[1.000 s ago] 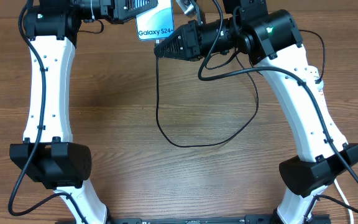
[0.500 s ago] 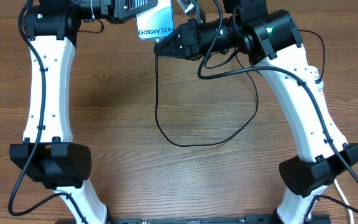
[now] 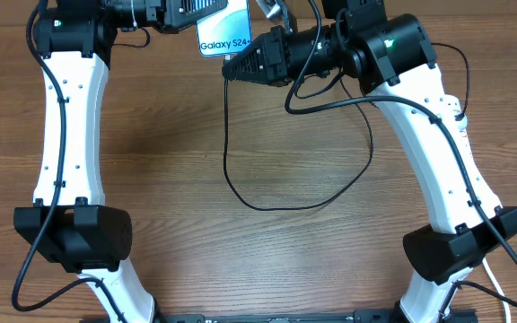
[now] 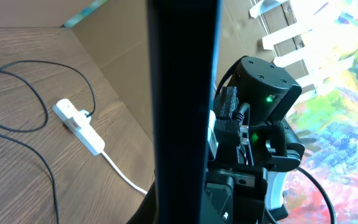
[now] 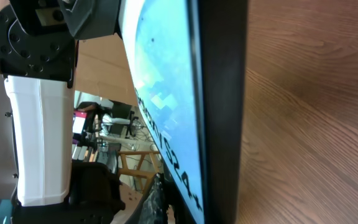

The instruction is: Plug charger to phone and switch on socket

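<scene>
Phone (image 3: 226, 29): raised at far centre, long axis running back toward the left gripper (image 3: 185, 15), which is clamped on its far end.
Right gripper (image 3: 232, 71): nearer arm, closed on the charger (image 3: 240, 194) tip, just beside the phone's near end.
Socket (image 4: 79, 123): on the table, well apart.

Left fingers (image 3: 187, 16), right fingers (image 3: 240, 68) close together.
</scene>
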`<act>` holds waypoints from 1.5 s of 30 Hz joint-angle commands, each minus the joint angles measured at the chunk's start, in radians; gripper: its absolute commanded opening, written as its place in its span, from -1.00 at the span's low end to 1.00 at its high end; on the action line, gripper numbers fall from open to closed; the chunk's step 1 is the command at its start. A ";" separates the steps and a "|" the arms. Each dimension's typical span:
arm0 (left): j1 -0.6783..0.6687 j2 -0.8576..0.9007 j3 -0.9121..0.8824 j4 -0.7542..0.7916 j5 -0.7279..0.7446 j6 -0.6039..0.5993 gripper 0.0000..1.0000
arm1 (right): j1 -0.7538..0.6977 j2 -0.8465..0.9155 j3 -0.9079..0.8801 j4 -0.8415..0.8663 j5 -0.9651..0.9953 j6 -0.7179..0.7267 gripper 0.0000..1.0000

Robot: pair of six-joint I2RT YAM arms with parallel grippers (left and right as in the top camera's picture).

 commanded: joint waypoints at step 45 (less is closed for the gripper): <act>0.040 -0.037 0.022 -0.702 -1.175 0.333 -0.92 | 0.018 0.003 -0.183 -0.459 0.659 -0.123 -0.92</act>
